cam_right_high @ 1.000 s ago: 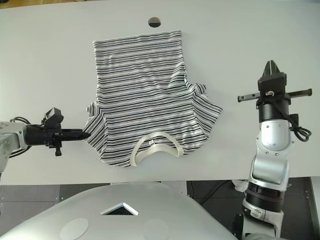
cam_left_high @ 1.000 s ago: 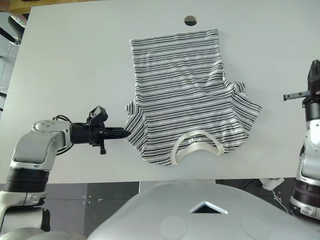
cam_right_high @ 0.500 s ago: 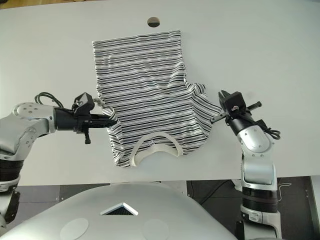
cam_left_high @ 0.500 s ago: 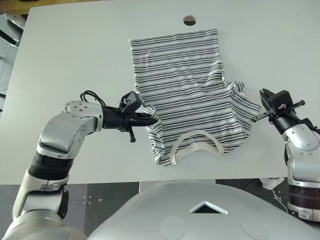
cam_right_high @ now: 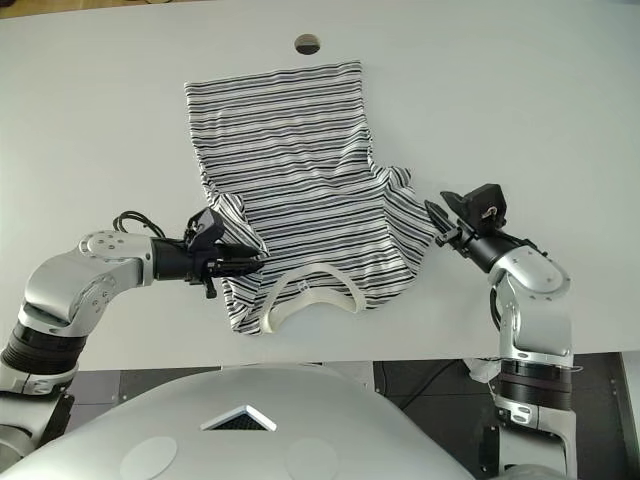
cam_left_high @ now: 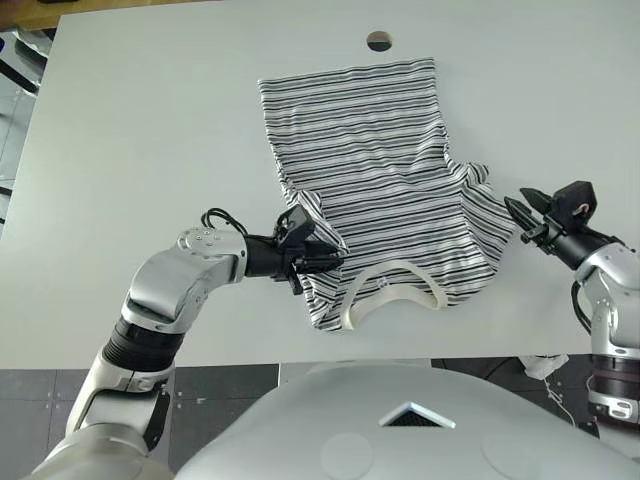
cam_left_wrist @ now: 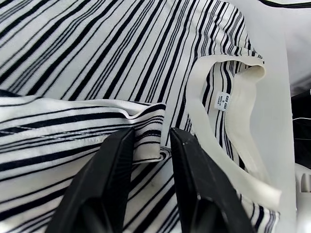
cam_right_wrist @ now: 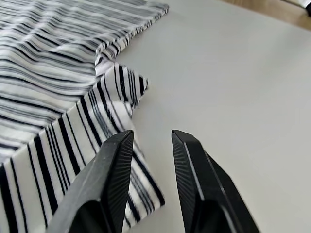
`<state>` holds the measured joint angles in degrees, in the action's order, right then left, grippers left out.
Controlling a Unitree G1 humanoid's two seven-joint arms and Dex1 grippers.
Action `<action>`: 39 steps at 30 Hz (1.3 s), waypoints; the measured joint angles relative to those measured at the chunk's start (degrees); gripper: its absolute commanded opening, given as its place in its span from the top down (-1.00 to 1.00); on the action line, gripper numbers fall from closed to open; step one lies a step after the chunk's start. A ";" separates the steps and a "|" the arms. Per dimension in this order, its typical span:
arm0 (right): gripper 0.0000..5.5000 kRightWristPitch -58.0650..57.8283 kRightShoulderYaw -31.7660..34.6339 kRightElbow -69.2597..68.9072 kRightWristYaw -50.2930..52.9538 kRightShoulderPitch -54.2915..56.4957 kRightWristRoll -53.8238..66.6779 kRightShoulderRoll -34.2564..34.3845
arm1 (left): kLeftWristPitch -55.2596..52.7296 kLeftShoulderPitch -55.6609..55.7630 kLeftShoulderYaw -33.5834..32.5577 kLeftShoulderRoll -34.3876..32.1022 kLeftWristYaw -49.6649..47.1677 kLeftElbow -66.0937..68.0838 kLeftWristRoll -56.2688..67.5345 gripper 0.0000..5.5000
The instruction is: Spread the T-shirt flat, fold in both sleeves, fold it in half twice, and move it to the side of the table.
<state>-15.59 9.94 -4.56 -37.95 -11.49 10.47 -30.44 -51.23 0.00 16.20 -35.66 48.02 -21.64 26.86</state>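
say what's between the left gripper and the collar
Only striped T-shirt fabric, from the sleeve edge in the left gripper to the collar; left wrist view shows it.

We think this is a robot lab or an office test room: a plain white bench (cam_left_high: 150,120) with a round cable hole (cam_left_high: 379,41) at 12 o'clock, dark grey floor tiles (cam_left_high: 215,385) at 6 o'clock, and a wood-coloured table (cam_left_high: 45,12) at 11 o'clock.

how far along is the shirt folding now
Done: the T-shirt lies spread on the table. In hand: its left sleeve is folded onto the body, left gripper at the sleeve edge; the open right gripper is at the right sleeve. Left: that sleeve, both half folds, moving aside.
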 measured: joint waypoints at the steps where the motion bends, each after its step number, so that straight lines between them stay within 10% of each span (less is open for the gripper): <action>1: 0.47 -0.57 -0.16 1.00 -0.32 -0.05 -0.07 -0.35 | 0.10 -0.26 -0.24 0.31 -0.02 -0.44 0.52 0.51; 9: 0.47 -1.21 -1.57 3.04 -3.12 0.12 0.99 -2.26 | 1.66 -0.46 -7.54 1.26 -1.16 -4.64 4.69 0.51; 17: 0.95 -0.66 -3.10 2.84 -4.47 -0.34 1.01 -3.50 | 5.91 -2.17 -14.80 3.74 -4.70 -5.79 7.22 0.57; 31: 0.96 -6.85 -3.42 -9.96 -3.03 -0.86 5.12 -3.34 | 20.10 -13.11 -13.59 3.34 -5.62 -3.15 -0.60 0.73; 39: 0.96 -7.48 -20.48 -17.86 -4.22 0.28 -6.96 -7.86 | 28.11 -19.51 -9.76 2.17 -4.23 -2.83 -6.71 0.54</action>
<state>-23.07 -10.55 -22.42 -42.17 -11.21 3.50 -38.30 -23.12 -19.51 6.44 -33.49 43.79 -24.48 20.16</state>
